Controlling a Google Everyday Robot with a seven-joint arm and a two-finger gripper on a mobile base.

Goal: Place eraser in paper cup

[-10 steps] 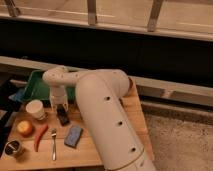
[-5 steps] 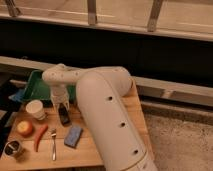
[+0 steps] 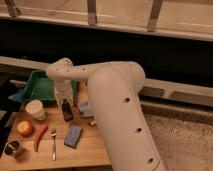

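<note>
**Gripper clenched on eraser, just right of the paper cup**

The wooden counter point(image 3: 86, 153) is crowded. A green tray point(image 3: 40, 87) sits at the back left, with a small blue object point(image 3: 17, 95) just beside its left edge. Along the front left lie a dark metal cup point(image 3: 14, 148), a round orange fruit point(image 3: 25, 128), a red chili pepper point(image 3: 40, 137) and a fork point(image 3: 53, 144). The blue-grey sponge point(image 3: 73, 136) lies to the right of the fork. A pale blue-grey item point(image 3: 84, 107) is partly hidden by the robot's thick white arm point(image 3: 120, 115), which covers the right side of the counter.

The gripper point(image 3: 64, 101) hangs down from the wrist in front of the tray. It is clenched on the top end of the eraser point(image 3: 67, 112). The eraser hangs upright, slightly tilted, directly under the fingertips, with its lower end above the counter surface. The paper cup point(image 3: 36, 109) stands upright near the eraser's left side, apart from it, with open counter between them. The sponge lies in front of the eraser, not touching it.

Count: one eraser, one paper cup, one tray, one sponge, one fork, one pepper, one fruit, one metal cup.
</note>
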